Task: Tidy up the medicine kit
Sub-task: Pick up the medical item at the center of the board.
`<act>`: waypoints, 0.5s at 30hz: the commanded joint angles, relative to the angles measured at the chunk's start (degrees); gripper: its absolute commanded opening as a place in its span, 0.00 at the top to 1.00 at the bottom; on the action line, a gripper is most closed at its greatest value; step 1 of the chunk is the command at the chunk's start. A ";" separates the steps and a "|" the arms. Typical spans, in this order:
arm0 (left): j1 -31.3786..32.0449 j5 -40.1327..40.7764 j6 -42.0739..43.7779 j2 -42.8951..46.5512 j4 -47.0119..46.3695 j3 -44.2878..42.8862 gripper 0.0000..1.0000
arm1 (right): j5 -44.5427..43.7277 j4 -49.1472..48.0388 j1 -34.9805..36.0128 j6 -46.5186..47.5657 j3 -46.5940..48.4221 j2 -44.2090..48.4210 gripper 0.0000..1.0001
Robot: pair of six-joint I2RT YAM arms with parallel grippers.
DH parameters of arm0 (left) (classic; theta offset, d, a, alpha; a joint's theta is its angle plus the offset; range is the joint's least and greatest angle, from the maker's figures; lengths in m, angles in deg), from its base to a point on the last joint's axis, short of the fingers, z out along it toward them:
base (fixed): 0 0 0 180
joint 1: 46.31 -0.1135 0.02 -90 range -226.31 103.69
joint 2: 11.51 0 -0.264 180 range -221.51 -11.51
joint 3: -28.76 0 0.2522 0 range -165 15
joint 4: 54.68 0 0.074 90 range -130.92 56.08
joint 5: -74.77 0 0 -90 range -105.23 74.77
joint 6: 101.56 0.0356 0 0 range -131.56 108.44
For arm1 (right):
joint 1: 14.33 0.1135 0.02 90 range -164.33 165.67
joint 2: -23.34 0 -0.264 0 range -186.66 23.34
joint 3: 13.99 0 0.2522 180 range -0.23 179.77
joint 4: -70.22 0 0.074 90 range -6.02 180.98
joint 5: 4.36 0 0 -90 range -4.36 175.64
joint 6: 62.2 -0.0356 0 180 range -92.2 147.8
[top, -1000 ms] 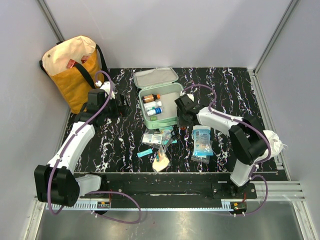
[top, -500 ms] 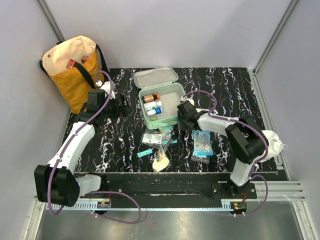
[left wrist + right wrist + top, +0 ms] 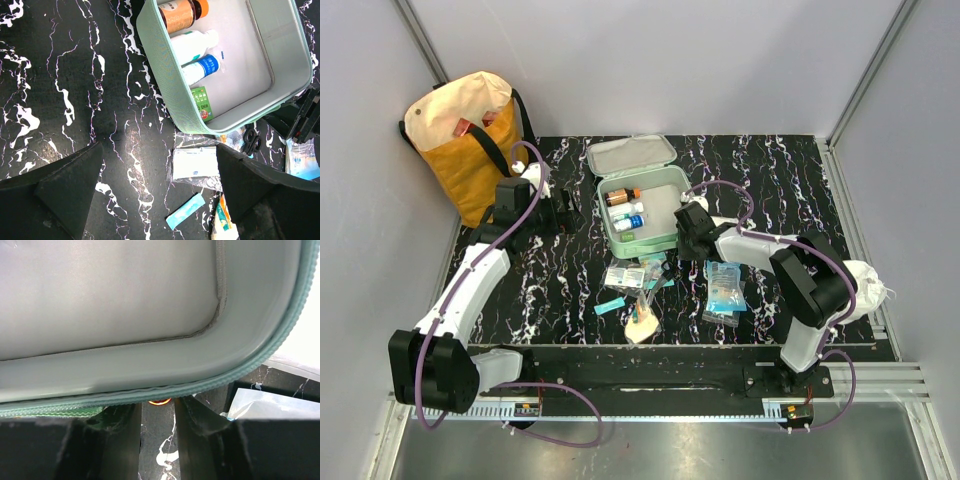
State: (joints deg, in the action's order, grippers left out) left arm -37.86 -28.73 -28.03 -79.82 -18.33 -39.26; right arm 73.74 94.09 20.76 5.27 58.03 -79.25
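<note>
Change: right gripper (image 3: 689, 238) lowered at medicine kit (image 3: 646, 244) near-right corner; jaws narrowed, tips under rim — can't tell if gripping
Idle: left gripper (image 3: 159, 150) wide open; unmoved
Room: open table (image 3: 70, 75) left of kit

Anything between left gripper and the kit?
Nothing visible. The open left gripper hangs left of the medicine kit, only bare table between them. The loose packets lie nearer the bases, off that line.

The left arm (image 3: 470, 275) stretches forward with the left gripper (image 3: 560, 212) spread wide and tilted toward the kit, while the right arm (image 3: 760, 243) folds inward, the right gripper (image 3: 157, 425) held low, its fingers (image 3: 122, 440) only narrowly apart.
</note>
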 commanded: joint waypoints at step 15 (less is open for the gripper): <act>-0.01 -2.32 0.21 -0.42 -2.55 -0.85 0.01 | 1.70 11.94 -0.20 1.78 4.84 13.72 0.69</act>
State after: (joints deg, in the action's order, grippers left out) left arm -37.86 -29.82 -27.96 -80.52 -18.33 -39.26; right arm 73.48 102.39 20.76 7.42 58.62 -71.45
